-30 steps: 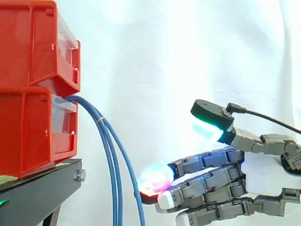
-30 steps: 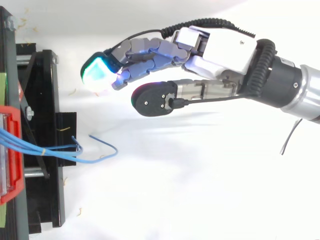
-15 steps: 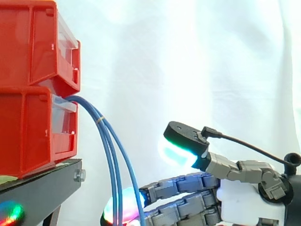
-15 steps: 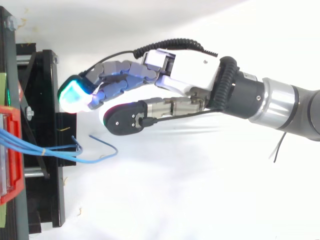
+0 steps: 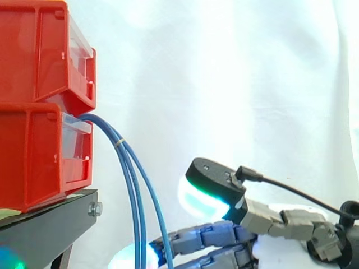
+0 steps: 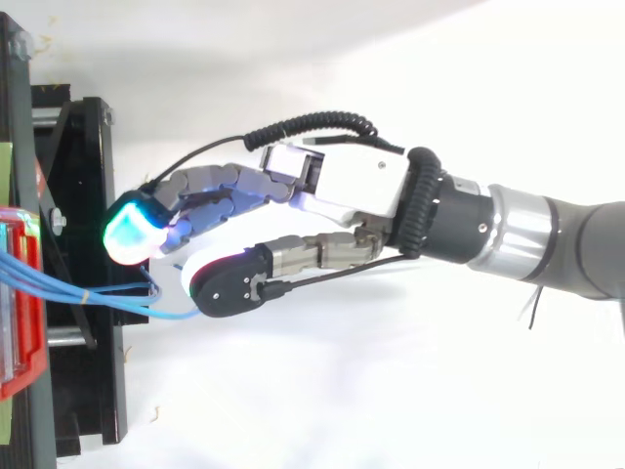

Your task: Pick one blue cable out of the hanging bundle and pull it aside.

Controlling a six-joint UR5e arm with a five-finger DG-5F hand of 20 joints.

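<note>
A bundle of thin blue cables (image 5: 132,185) comes out of the lower red bin (image 5: 39,151) and hangs down in front of the black stand (image 5: 50,224). From above, the cables (image 6: 88,293) run right from the bin's edge (image 6: 20,303) and end in a small loop. My hand (image 6: 342,186) reaches in from the right with its fingers (image 5: 202,238) nearly straight and low, crossing the cables near the bottom of the side view. The thumb stands apart to the right of the cables, lying over their loop in the top view. Nothing is pinched.
A second red bin (image 5: 33,50) is stacked on the lower one. The black stand (image 6: 93,195) runs along the left edge in the top view. A white curtain hangs behind, and a white floor lies under the arm.
The hand has moved left and down to the cables. Its fingertips now reach the bundle, and its thumb has come over the cable loop.
</note>
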